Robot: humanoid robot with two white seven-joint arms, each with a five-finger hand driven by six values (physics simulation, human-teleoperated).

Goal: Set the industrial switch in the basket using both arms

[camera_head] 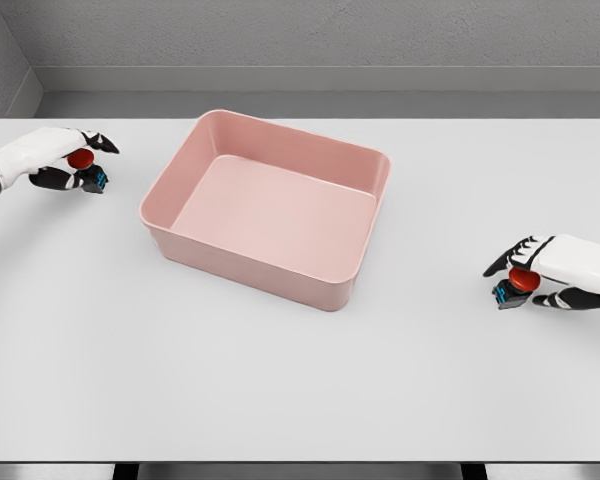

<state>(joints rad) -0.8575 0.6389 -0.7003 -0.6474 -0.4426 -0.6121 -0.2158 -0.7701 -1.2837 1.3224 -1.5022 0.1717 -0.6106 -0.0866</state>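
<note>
Between each hand's open fingers sits a switch: left hand [65, 160], right hand [545, 272]; a loose pinch could drop either short of the basket [352, 283].

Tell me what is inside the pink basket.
Nothing shows inside the pink basket: its bare floor is in view. The near wall covers a strip along the floor's front edge. Both switches sit outside, on the table between the open hands' fingers.

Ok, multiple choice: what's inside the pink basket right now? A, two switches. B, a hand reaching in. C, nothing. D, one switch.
C: the pink basket shows only its bare floor, while the left hand at the table's far left and the right hand at the right edge each reach around a red-buttoned switch outside it.
</note>
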